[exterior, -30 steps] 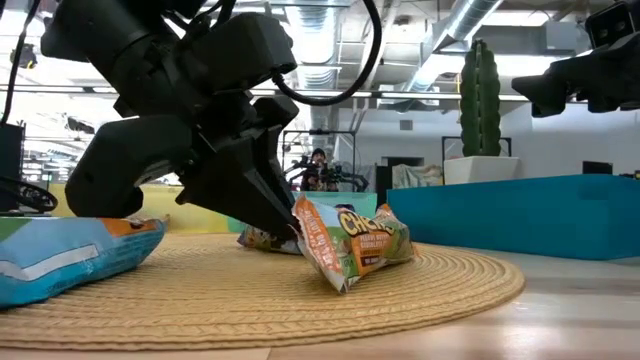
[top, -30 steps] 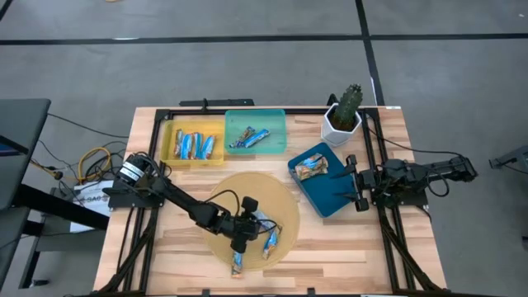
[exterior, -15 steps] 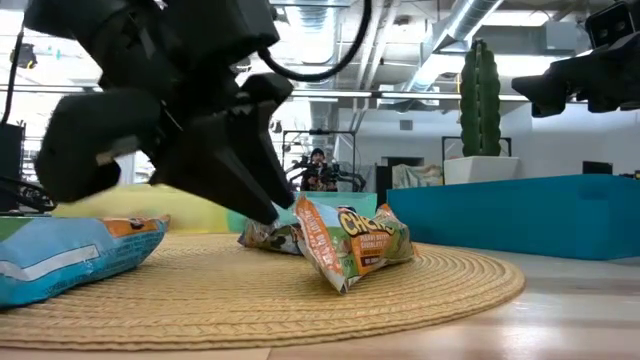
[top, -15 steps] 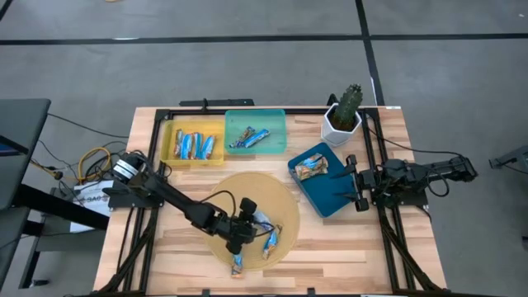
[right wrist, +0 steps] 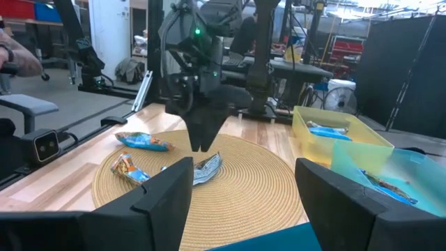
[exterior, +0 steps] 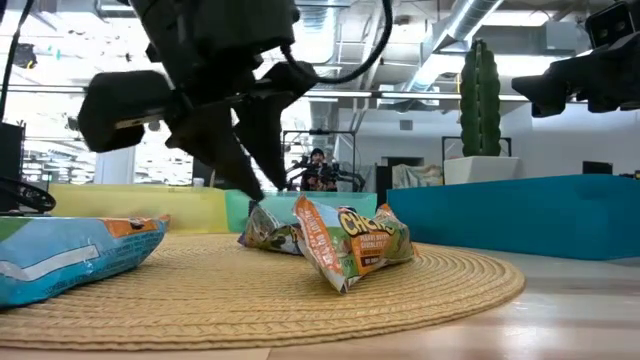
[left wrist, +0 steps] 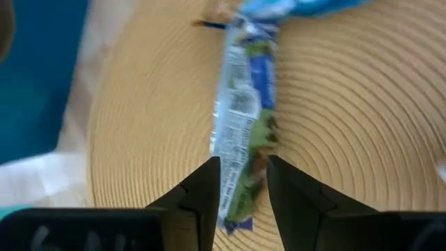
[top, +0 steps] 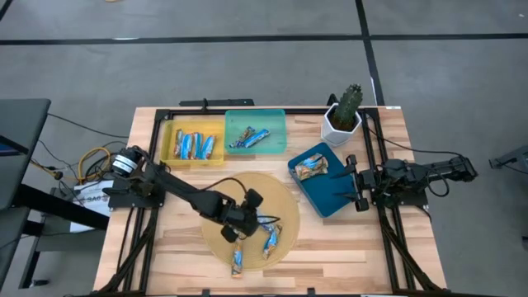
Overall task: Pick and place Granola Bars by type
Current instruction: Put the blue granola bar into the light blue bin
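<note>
Three granola bars lie on the round woven mat point(top: 266, 188): a silver-green one point(left wrist: 244, 104) point(top: 262, 221), a brown-green one point(top: 271, 239) point(exterior: 355, 245) and a blue one point(top: 237, 261). My left gripper point(left wrist: 244, 174) point(exterior: 252, 192) hangs open just above the silver-green bar, pointing steeply down. Its fingers stand on either side of the bar's end. More bars lie in the yellow tray point(top: 168, 142), the teal tray point(top: 281, 132) and the dark blue tray point(top: 334, 196). My right gripper point(top: 356, 188) waits open at the table's right. My left gripper straddles one end of the silver-green bar point(left wrist: 235, 209) from above, its fingers lying along the bar's two long edges. I cannot tell whether the fingers touch it. The bar lies flat on the mat.
A potted cactus point(top: 342, 115) stands at the far right, beside the dark blue tray. Bare wood shows along the table's near edge and to the mat's left. In the right wrist view, a person's arm point(right wrist: 17, 59) shows in the room beyond the table.
My left gripper has risen off the mat, drawn back a little from the brown-green bar and rolled about its own axis. Its fingers now show apart where they stood as one wedge. The three bars on the mat have stayed where they were.
</note>
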### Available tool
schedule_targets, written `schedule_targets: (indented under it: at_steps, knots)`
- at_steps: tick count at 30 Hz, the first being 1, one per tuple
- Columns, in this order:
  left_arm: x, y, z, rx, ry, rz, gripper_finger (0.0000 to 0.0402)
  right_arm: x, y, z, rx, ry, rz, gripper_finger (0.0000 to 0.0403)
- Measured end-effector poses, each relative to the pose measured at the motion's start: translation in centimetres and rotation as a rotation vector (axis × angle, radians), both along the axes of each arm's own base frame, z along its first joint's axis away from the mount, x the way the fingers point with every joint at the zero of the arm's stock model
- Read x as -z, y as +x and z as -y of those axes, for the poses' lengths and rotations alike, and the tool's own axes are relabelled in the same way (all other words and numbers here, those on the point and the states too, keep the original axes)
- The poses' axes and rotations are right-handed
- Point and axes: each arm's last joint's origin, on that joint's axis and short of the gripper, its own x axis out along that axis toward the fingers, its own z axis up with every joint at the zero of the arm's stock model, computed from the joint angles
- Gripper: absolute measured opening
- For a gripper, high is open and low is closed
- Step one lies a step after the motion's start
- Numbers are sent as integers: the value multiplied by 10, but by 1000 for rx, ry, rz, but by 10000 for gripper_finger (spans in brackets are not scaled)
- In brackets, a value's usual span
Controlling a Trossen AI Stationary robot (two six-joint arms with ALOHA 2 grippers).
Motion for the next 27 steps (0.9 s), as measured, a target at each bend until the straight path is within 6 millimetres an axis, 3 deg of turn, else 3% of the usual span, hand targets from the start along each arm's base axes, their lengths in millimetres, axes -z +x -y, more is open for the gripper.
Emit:
schedule_targets:
  at_steps: [5,17,27]
  knots:
    - [-2,11,-2,107,-27,-70,112,0,0,0,0,0,0,244]
    - [13,27,-3,128,27,-159,114,0,0,0,-1,0,-2,244]
    - [22,36,-18,73,40,-156,175,0,0,0,0,0,0,244]
